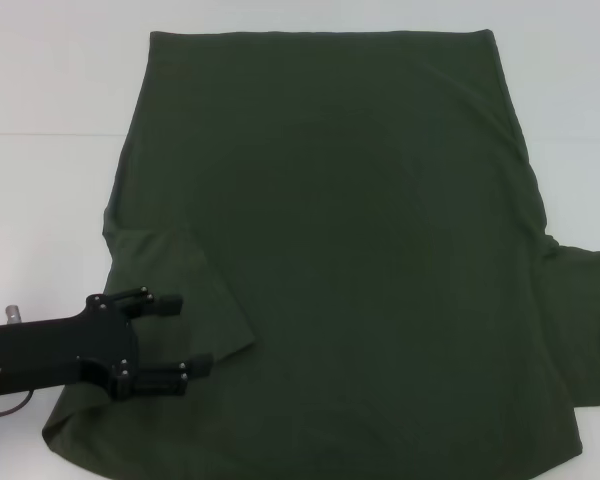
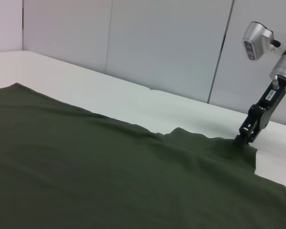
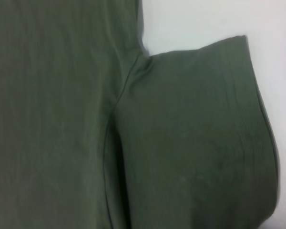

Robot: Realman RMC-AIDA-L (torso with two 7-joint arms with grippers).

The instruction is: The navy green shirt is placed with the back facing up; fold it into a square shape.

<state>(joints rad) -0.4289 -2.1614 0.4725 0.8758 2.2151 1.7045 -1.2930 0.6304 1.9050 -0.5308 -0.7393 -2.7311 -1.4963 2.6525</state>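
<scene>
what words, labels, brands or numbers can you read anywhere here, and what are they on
None can be read in any view.
The plain dark olive-green short-sleeved fabric shirt: no print or tag showing.
The black left gripper, open over the shirt's left sleeve: no marking.
The right gripper, down at the shirt's right sleeve: a small pale label higher on the arm, too small to read.
The white table: no marking.

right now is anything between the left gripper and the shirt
Nothing visible. The left gripper sits open at the shirt, its fingers over the left sleeve, with only shirt fabric around them. The right gripper is down at the right sleeve; nothing lies on the shirt.
</scene>
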